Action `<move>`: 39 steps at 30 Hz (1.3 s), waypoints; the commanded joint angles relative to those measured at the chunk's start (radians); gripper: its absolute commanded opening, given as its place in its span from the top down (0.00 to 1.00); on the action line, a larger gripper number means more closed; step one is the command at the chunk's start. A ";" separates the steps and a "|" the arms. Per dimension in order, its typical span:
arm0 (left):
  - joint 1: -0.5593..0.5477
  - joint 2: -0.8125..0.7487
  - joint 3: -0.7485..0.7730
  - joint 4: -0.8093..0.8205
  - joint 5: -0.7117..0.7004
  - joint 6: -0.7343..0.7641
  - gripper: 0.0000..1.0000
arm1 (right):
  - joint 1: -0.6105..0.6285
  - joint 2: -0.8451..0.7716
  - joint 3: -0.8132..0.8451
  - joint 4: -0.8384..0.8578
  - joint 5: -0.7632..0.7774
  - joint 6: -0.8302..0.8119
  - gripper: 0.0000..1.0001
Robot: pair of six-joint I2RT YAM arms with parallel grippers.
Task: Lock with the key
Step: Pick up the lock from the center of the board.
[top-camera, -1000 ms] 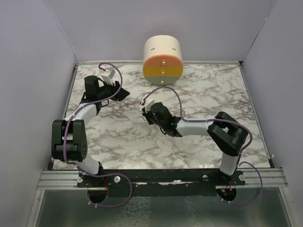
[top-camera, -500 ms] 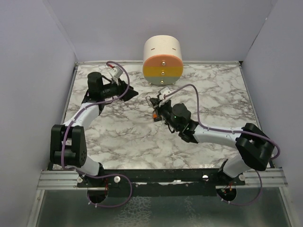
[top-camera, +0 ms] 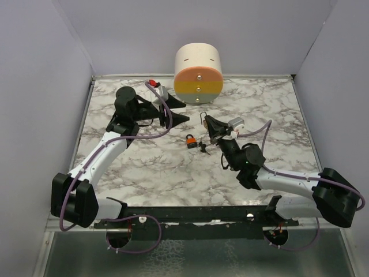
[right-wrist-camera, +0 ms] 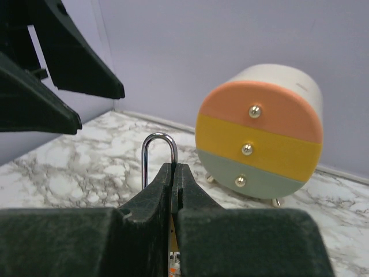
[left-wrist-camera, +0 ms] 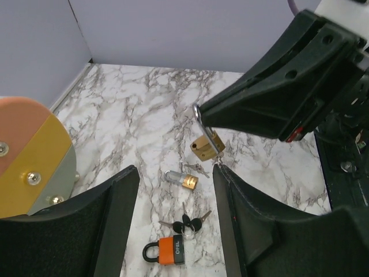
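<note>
Because the right gripper (right-wrist-camera: 173,167) is clamped shut on only the shackle of the brass padlock (left-wrist-camera: 206,147), the body hangs free below the fingertips, right of centre in the left wrist view. It may swing or twist when a key pushes at it, so the keyhole could drift off line.

The key bunch (left-wrist-camera: 187,222) lies flat on the marble table (left-wrist-camera: 132,109), low in the middle of that view. It sits just above the orange padlock (left-wrist-camera: 167,253) and below the small silver-and-brass padlock (left-wrist-camera: 183,179).

The left gripper (left-wrist-camera: 176,168) hangs over these with its jaws apart and nothing between them. The keys are tiny, thin and joined in a bunch, so a grasp may well scrape the marble. It may also catch the ring, not a blade, or leave the blade pointing the wrong way. With the orange padlock so near, a finger coming down could shove it or trap it too. Both grippers are close, so they may knock together.
</note>
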 commanded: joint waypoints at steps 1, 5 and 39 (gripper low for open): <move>-0.052 -0.013 -0.046 0.045 -0.072 0.042 0.42 | 0.004 -0.093 -0.021 0.082 -0.011 0.004 0.99; -0.109 -0.005 -0.065 0.107 -0.066 0.037 0.40 | 0.004 -0.137 -0.032 0.062 -0.064 0.028 0.99; -0.220 0.045 -0.054 0.359 -0.124 -0.205 0.51 | 0.004 -0.163 -0.077 0.104 -0.145 0.003 0.99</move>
